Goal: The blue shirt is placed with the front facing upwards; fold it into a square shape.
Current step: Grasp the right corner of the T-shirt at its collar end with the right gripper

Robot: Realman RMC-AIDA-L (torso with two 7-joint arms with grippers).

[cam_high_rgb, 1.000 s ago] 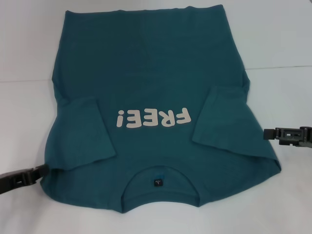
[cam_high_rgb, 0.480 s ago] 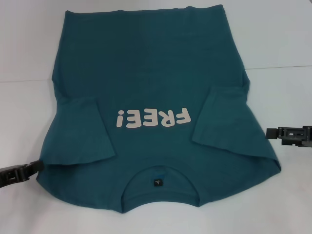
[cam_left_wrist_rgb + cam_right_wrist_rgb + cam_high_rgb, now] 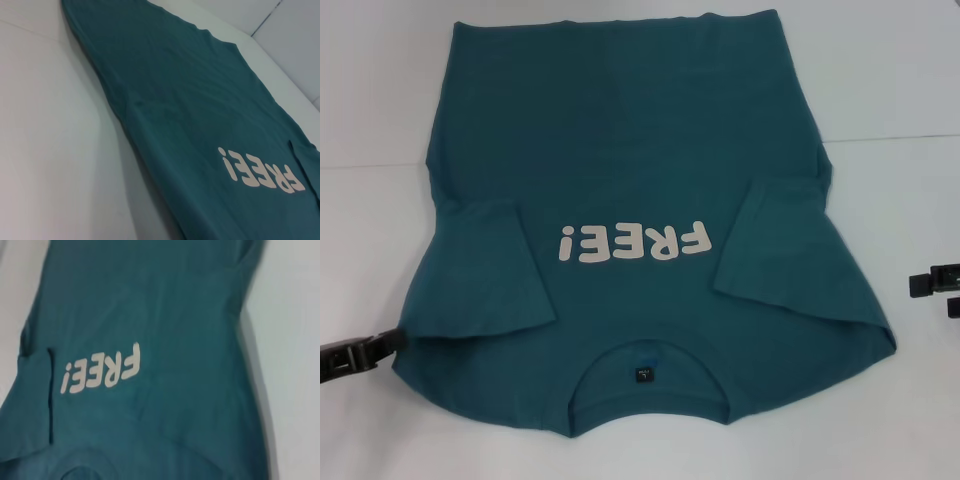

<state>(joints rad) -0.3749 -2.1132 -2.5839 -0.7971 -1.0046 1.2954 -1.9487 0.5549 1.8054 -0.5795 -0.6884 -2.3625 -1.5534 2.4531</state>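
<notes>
Since half a second ago, right gripper (image 3: 942,293) drawn back toward the right edge of the table (image 3: 900,90), now well clear of the blue shirt (image 3: 630,150) and mostly cut off by the frame; only two dark finger tips showing, one above the other with a gap between, so spread apart. Left gripper (image 3: 388,343) barely shifted, still at the shirt's near-left corner, tip touching or just beside the folded sleeve edge; cannot tell whether pinching cloth or merely pressed together, the tip being dark and merging with its shadow. Shirt itself unchanged: lying flat on the white table, front up, both sleeves folded inward over the body. Collar (image 3: 645,375) with small dark tag toward the near edge, hem toward the far edge, long axis running near to far. White "FREE!" lettering (image 3: 633,242) reading upside down from the head view. Neither wrist view showing any fingers, only teal cloth and lettering.
</notes>
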